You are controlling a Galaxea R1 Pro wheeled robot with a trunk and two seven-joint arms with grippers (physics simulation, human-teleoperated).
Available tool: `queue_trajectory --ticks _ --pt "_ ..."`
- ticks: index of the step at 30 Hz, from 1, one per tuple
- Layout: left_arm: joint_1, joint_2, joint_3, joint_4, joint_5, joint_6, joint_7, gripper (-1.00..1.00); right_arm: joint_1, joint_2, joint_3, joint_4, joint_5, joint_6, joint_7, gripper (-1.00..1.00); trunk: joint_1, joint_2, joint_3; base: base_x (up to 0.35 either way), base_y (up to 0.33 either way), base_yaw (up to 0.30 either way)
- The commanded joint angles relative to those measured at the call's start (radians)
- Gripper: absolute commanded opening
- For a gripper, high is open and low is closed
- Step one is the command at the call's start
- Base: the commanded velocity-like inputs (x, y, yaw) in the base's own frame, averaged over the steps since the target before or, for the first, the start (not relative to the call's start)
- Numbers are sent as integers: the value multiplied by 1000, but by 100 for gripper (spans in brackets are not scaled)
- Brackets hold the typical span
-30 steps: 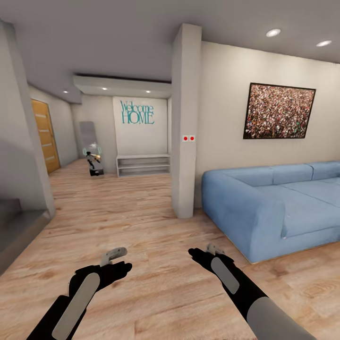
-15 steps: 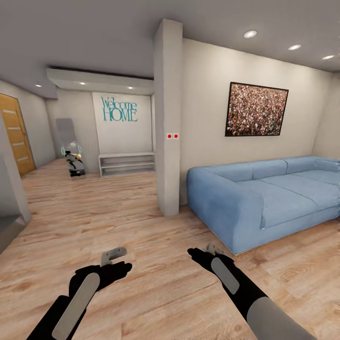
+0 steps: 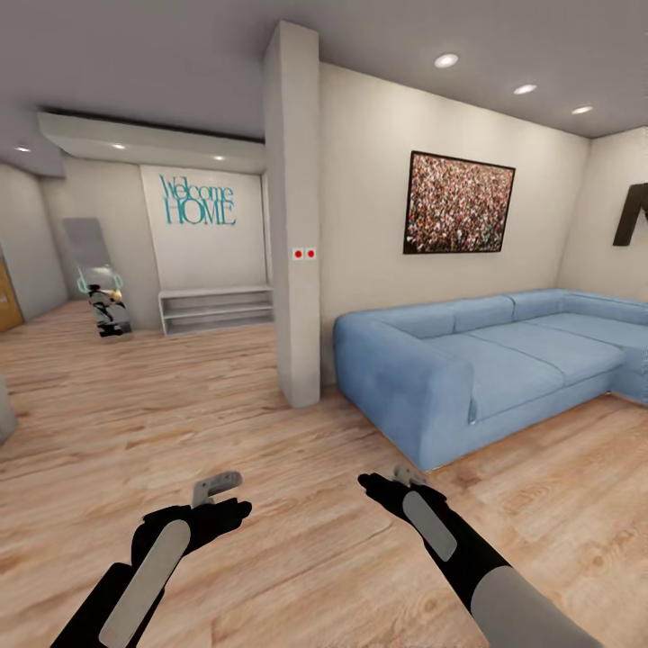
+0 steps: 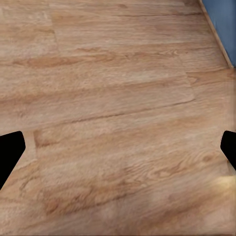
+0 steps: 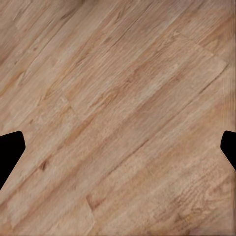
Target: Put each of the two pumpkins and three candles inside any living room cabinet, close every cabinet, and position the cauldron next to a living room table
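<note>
The pumpkins, candles, cabinet, cauldron and table are out of view. In the head view my two black arms reach forward low over a light wooden floor. My left gripper and my right gripper both hang above bare planks and hold nothing. In the left wrist view the left gripper has its dark fingertips far apart at the picture's edges, so it is open. The right gripper stands the same way over the floorboards, its fingertips spread wide.
A long blue corner sofa fills the right side, under a framed picture. A white pillar stands ahead at its near end. Down the hallway at the left are a low white shelf and a leaning mirror.
The whole picture has swung to the right, so the camera has turned: sofa, pillar and hallway sit further left and more of the sofa shows. Both arms keep their pose.
</note>
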Motion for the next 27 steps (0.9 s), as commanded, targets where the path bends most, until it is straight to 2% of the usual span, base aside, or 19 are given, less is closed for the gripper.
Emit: queue_trajectory --ticks 1,27 --pt "-1 1 -2 -1 10 0 10 100 -1 0 3 -1 -6 1 -8 100 0 -1 -3 0 0 -172" --pt "-2 0 -2 19 7 0 7 100 -1 0 3 1 -6 -5 -8 100 0 -1 -37 0 0 -169"
